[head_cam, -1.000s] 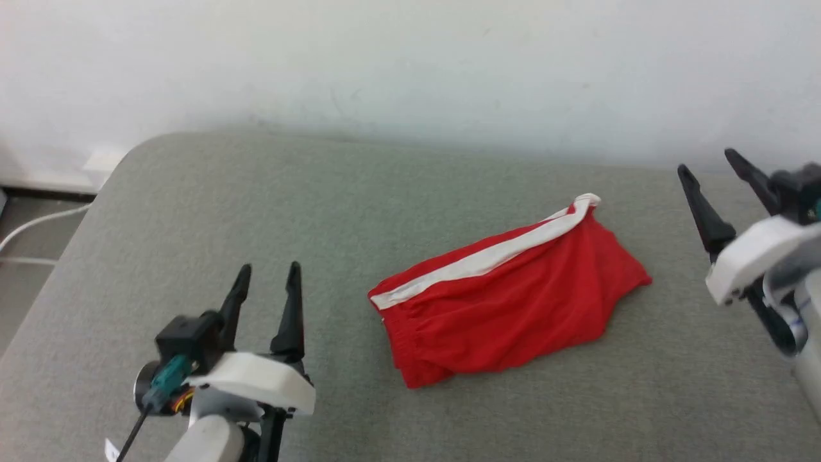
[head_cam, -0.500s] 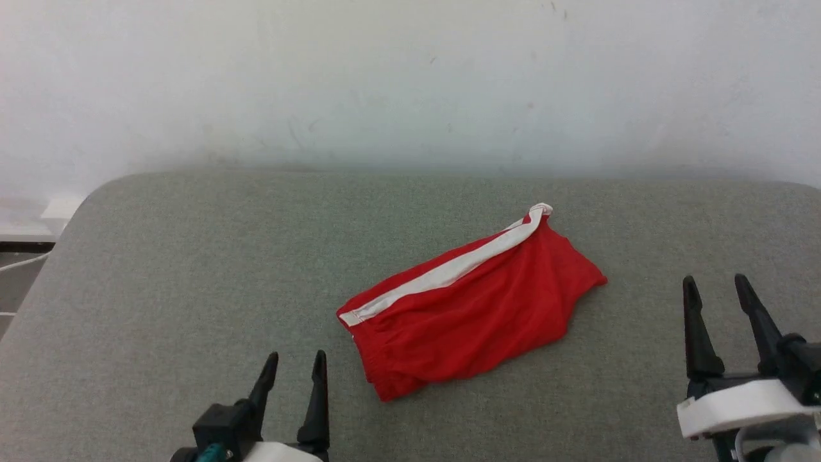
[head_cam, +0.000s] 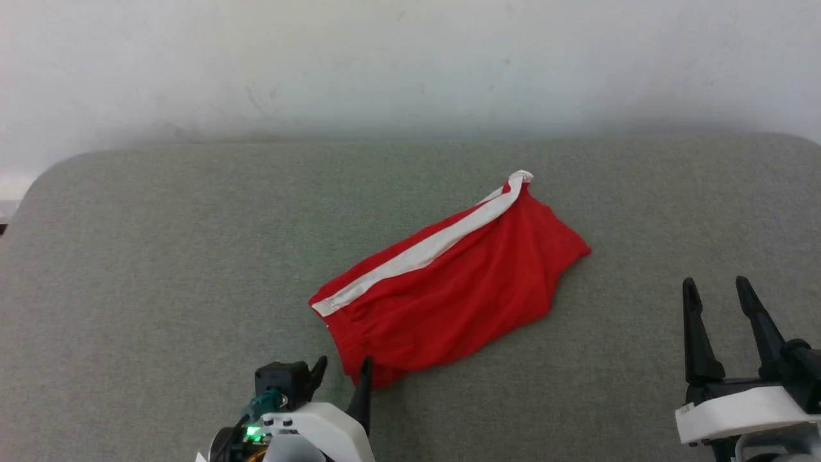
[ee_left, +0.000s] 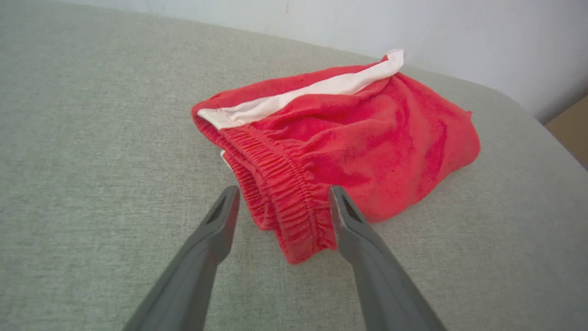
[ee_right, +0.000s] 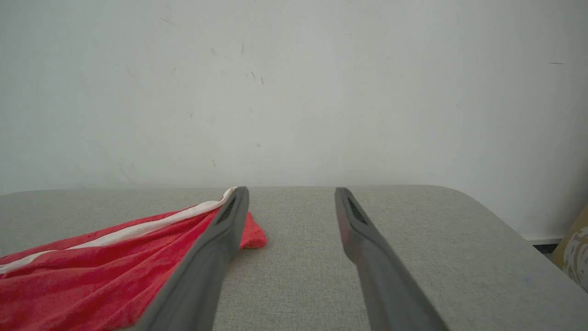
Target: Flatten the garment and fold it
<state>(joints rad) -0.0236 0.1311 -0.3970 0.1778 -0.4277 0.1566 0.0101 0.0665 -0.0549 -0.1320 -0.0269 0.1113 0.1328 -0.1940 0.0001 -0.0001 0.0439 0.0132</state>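
We see the garment [head_cam: 462, 276] as soft, matt red cloth, its waistband [ee_left: 285, 202] puckered; the surface [head_cam: 160, 269] under it is grey, coarse-woven, matt fabric.

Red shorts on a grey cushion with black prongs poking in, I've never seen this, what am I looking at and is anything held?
It is a two-armed robot. The black prongs are its grippers, each with two fingers. The wide picture comes from a camera on its head; the other two come from cameras on its wrists, looking along the fingers. A pair of red shorts with a white stripe lies crumpled on a grey padded surface. The left gripper is open, its fingers either side of the waistband corner. The right gripper is open too, over bare padding beside them. Nothing is held.
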